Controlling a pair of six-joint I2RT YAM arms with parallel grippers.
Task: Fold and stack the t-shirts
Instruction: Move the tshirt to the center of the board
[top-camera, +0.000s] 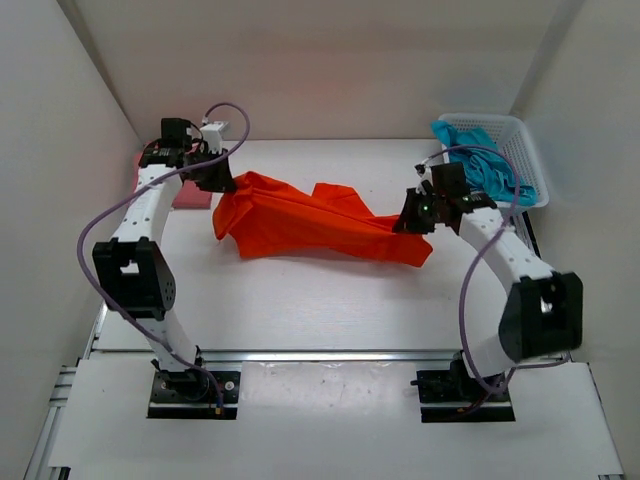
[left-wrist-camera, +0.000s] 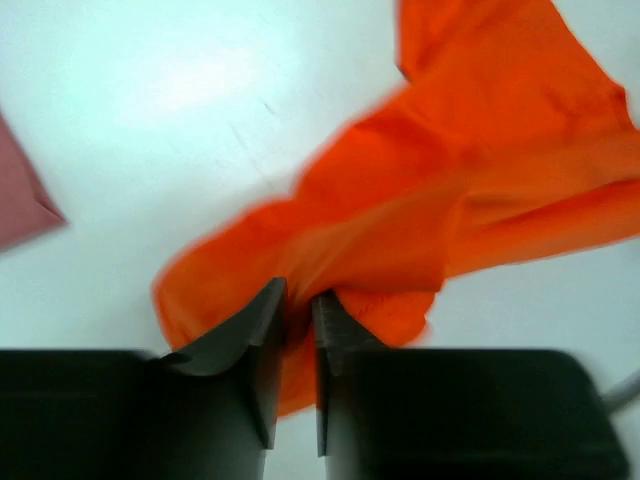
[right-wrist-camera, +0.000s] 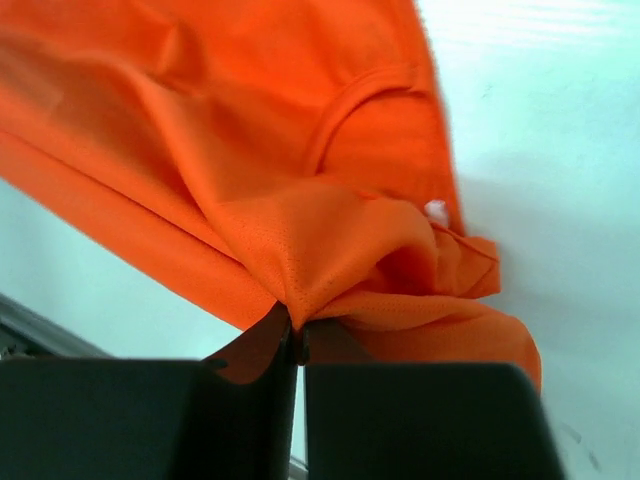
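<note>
We see the orange t-shirt (top-camera: 310, 225) drawn out crumpled across the middle of the white table (top-camera: 320, 310), running from back left to front right between the two arms, with loose folds sagging onto the surface along its length. At its right end the right gripper (top-camera: 408, 218) has its jaws pressed together on a bunched fold of the orange cloth. In the right wrist view the fabric fans up and away from that pinch, and the ribbed neck opening (right-wrist-camera: 350, 110) shows just beyond it. At its left end the left gripper (top-camera: 222, 181) meets the shirt's other corner. In the left wrist view its fingers (left-wrist-camera: 268, 325) stand only a narrow slit apart with orange cloth filling the slit, and we cannot tell whether the cloth is actually clamped or merely lies between them. The pink t-shirt (top-camera: 190, 195) lies flat at the far left edge of the table, just beside the left gripper and partly hidden by that arm. It is apart from the orange one. The teal t-shirt (top-camera: 490, 170) sits heaped in the white basket (top-camera: 520, 130) at the far right corner, spilling over its left rim, just behind the right arm.
</note>
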